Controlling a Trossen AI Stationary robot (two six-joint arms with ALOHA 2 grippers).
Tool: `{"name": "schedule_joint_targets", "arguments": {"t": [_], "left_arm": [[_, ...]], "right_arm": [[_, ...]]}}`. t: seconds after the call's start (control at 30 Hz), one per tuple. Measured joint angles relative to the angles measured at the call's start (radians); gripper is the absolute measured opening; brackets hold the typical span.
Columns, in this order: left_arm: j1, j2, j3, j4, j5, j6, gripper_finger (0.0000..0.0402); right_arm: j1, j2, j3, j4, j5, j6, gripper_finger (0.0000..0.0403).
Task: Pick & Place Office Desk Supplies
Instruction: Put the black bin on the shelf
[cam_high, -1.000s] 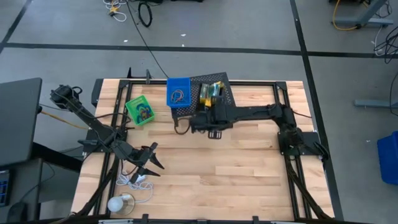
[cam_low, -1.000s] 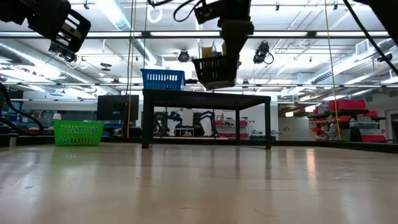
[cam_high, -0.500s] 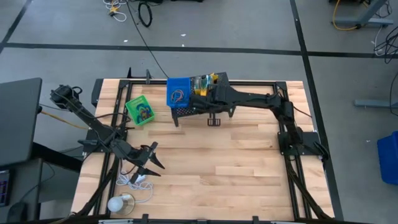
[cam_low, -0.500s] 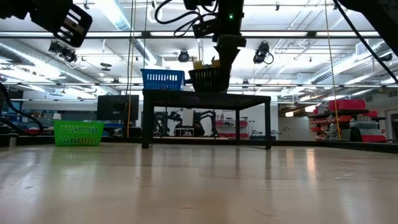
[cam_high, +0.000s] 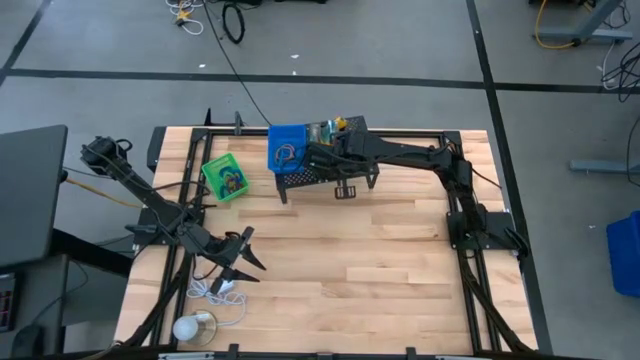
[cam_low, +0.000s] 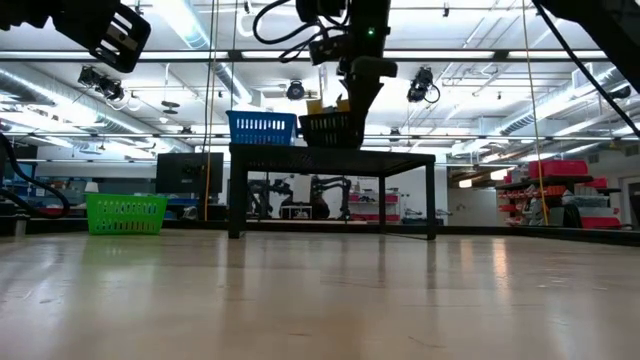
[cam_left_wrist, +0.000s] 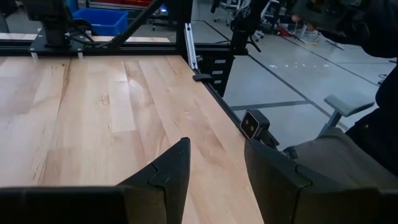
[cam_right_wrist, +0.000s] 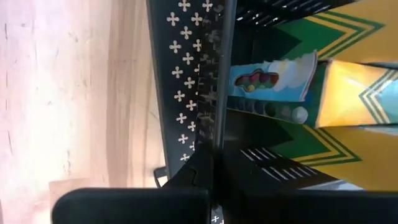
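My right gripper (cam_high: 328, 160) is shut on a black perforated tray (cam_high: 335, 137) that holds yellow-green packets (cam_right_wrist: 348, 93) and a blue packet (cam_right_wrist: 270, 78). The tray stands beside a blue tray (cam_high: 286, 147) on a raised black mesh shelf (cam_low: 330, 152) at the table's far middle. A green tray (cam_high: 225, 177) with coloured loops rests on the table to the left. My left gripper (cam_high: 241, 262) hovers open over the near left of the table, holding nothing. My right gripper pinches the black tray's near side wall at its rim (cam_right_wrist: 200, 118), one finger (cam_right_wrist: 200, 177) outside and the other inside. The fingers slant down from above on the table's near side. The tray sits upright, its bottom level with the shelf top (cam_low: 330, 146); whether it rests there I cannot tell.
A white coiled cable (cam_high: 214, 290) and a white ball (cam_high: 187, 327) lie near the table's front left corner, close under my left gripper. Bare wood fills the middle and right of the table (cam_high: 380, 260). A black frame runs along the table's edges.
My right gripper has swung toward the table's far edge and rolled at the wrist, carrying the black tray with it. The tray has turned about and come down from above the shelf to the level of the shelf top, beside the blue tray.
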Motion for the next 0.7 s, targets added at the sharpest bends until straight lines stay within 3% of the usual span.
{"name": "schedule_joint_targets", "arguments": {"t": [0.57,0.7], "left_arm": [[0.0,0.0,0.0,0.001,-0.008,0.0,0.0162],[0.0,0.0,0.0,0.001,-0.008,0.004,0.0162]], "right_arm": [[-0.013,0.0,-0.013,0.047,-0.056,-0.073,0.0006],[-0.018,0.0,-0.014,0.042,-0.059,-0.061,0.0029]]}}
